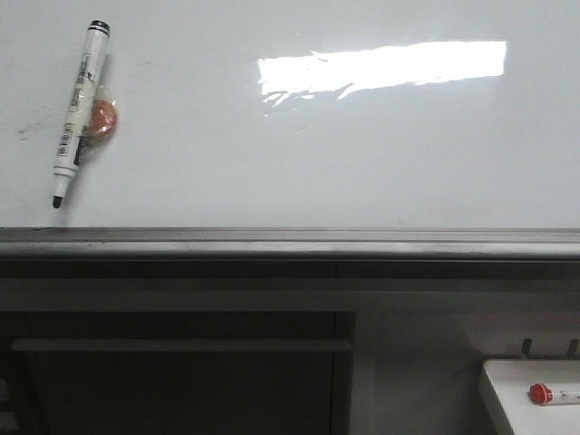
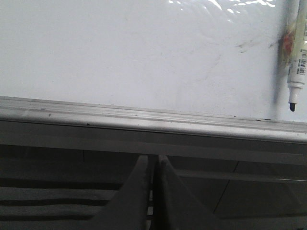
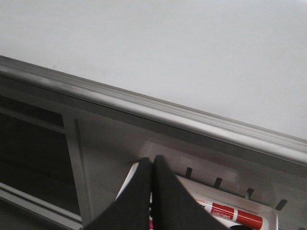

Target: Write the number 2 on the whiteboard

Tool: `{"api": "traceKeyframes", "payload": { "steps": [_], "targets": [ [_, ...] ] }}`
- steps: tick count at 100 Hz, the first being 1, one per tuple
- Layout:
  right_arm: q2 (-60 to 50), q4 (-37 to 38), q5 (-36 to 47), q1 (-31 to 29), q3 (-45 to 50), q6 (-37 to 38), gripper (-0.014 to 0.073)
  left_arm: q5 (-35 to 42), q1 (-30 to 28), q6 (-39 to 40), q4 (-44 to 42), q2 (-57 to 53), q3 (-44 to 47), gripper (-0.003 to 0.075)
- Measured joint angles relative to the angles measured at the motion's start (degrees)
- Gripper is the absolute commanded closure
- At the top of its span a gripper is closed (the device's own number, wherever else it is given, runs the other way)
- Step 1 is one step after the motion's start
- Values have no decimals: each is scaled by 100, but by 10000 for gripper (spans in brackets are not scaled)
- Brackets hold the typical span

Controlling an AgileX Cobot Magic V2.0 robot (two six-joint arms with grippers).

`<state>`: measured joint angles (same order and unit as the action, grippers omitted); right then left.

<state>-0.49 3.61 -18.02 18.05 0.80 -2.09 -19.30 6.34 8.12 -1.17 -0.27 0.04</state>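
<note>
The whiteboard [image 1: 317, 154] fills the upper front view, with a bright glare patch and a grey rail [image 1: 290, 240] along its lower edge. No drawn number 2 shows on it. A white marker with a black tip [image 1: 77, 109] hangs on the board at the far left, tip down and uncapped, beside an orange round piece [image 1: 101, 118]. It also shows in the left wrist view [image 2: 297, 62]. My left gripper [image 2: 152, 158] is shut and empty, below the rail. My right gripper [image 3: 152, 160] is shut below the rail, over a tray's corner. Neither gripper shows in the front view.
A small white tray [image 1: 517, 381] with a red-capped marker [image 1: 553, 394] sits low at the right, also in the right wrist view [image 3: 235, 215]. Faint grey smudges [image 1: 32, 122] mark the board's left side. A dark frame with a horizontal bar [image 1: 181, 345] lies under the rail.
</note>
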Motion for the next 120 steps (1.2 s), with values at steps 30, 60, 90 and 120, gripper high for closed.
{"api": "traceKeyframes", "payload": {
  "steps": [30, 60, 90, 120],
  "targets": [
    [0, 0, 0, 0, 0, 0, 666, 0, 0, 0, 0, 0, 0, 741],
    [0, 0, 0, 0, 0, 0, 666, 0, 0, 0, 0, 0, 0, 741],
    [0, 0, 0, 0, 0, 0, 666, 0, 0, 0, -62, 0, 0, 741],
    [0, -28, 820, 0, 0, 0, 666, 320, 0, 0, 649, 0, 0, 741]
  ]
}}
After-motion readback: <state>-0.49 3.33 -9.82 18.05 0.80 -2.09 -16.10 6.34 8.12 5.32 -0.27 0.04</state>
